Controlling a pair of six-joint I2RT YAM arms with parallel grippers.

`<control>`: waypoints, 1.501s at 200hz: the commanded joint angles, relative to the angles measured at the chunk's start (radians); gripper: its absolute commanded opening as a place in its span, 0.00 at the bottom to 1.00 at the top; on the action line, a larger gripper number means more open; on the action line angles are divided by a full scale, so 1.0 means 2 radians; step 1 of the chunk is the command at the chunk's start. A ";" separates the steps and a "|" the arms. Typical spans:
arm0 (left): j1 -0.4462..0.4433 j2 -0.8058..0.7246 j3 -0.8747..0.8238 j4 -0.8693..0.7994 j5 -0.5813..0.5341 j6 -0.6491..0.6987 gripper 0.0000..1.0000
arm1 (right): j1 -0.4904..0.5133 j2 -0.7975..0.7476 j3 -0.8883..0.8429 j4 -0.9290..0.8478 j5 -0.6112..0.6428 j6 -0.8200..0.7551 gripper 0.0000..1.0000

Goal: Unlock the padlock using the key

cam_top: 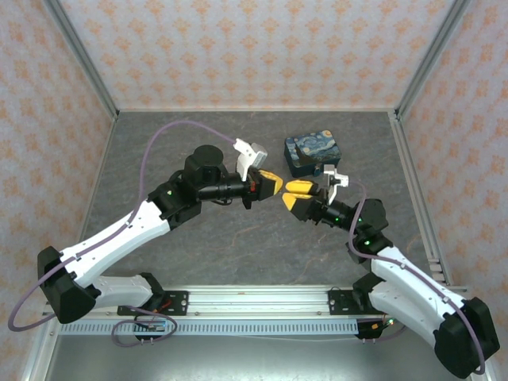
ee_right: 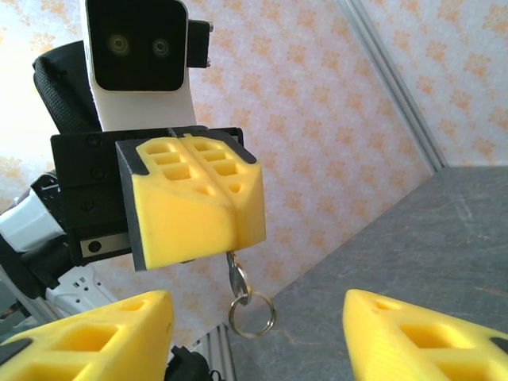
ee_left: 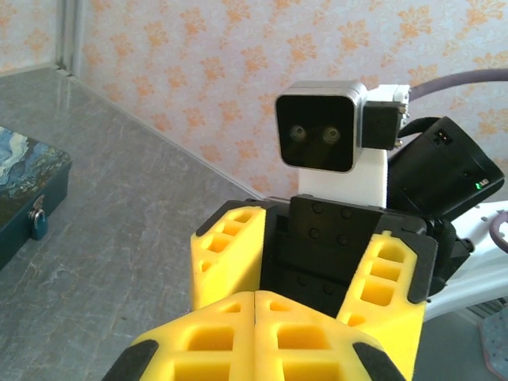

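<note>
The tiny teal padlock (ee_left: 37, 224) hangs on the front of the Starry Night tin (ee_left: 24, 178), at the left in the left wrist view. My left gripper (ee_left: 254, 317) is shut, its yellow fingers pressed together. In the right wrist view a small metal key (ee_right: 237, 275) hangs from that shut left gripper (ee_right: 228, 238), with a key ring (ee_right: 252, 313) dangling below it. My right gripper (ee_right: 254, 337) is open, one finger on each side of the ring, touching neither key nor ring. From above, the two grippers (cam_top: 274, 185) (cam_top: 295, 197) face each other tip to tip, just in front of the tin (cam_top: 313, 153).
The tin stands on the grey table (cam_top: 238, 246) at the back, right of centre. Patterned walls enclose the table on three sides, with metal posts (cam_top: 421, 71) in the corners. A purple cable (cam_top: 178, 127) loops over the left arm.
</note>
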 commanded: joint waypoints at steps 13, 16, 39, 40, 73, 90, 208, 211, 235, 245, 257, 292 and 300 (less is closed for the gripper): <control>-0.002 0.001 0.020 0.012 0.018 0.013 0.00 | 0.001 0.009 0.024 0.046 -0.031 0.011 0.52; -0.002 0.002 0.020 0.012 0.018 0.013 0.00 | 0.001 0.009 0.025 0.045 -0.032 0.011 0.51; -0.002 0.006 0.023 0.014 0.019 0.011 0.00 | 0.004 0.010 0.028 0.041 -0.032 0.007 0.47; -0.002 0.006 0.024 0.014 0.019 0.011 0.00 | 0.004 0.010 0.029 0.041 -0.032 0.007 0.46; -0.002 0.009 0.026 0.013 0.017 0.012 0.00 | 0.010 0.015 0.037 0.029 -0.037 0.001 0.40; -0.002 0.009 0.027 0.011 0.014 0.013 0.00 | 0.013 0.018 0.038 0.025 -0.037 -0.002 0.37; -0.002 0.007 0.027 0.003 0.002 0.019 0.00 | 0.017 0.005 0.025 0.003 -0.006 -0.013 0.21; -0.002 0.007 0.028 0.003 0.002 0.019 0.00 | 0.017 0.004 0.025 0.002 -0.005 -0.014 0.21; -0.002 0.007 0.026 0.003 0.002 0.020 0.00 | 0.017 -0.001 0.021 -0.003 0.000 -0.015 0.20; -0.002 0.008 0.026 0.004 0.002 0.020 0.00 | 0.017 -0.002 0.020 -0.005 0.002 -0.015 0.19; -0.002 0.007 0.026 0.004 0.002 0.020 0.00 | 0.017 -0.003 0.021 -0.006 0.002 -0.015 0.17; -0.002 0.008 0.025 0.006 0.003 0.018 0.00 | 0.017 -0.002 0.024 -0.013 0.000 -0.016 0.12; -0.002 0.008 0.025 0.006 0.003 0.017 0.00 | 0.017 -0.001 0.025 -0.015 -0.001 -0.017 0.11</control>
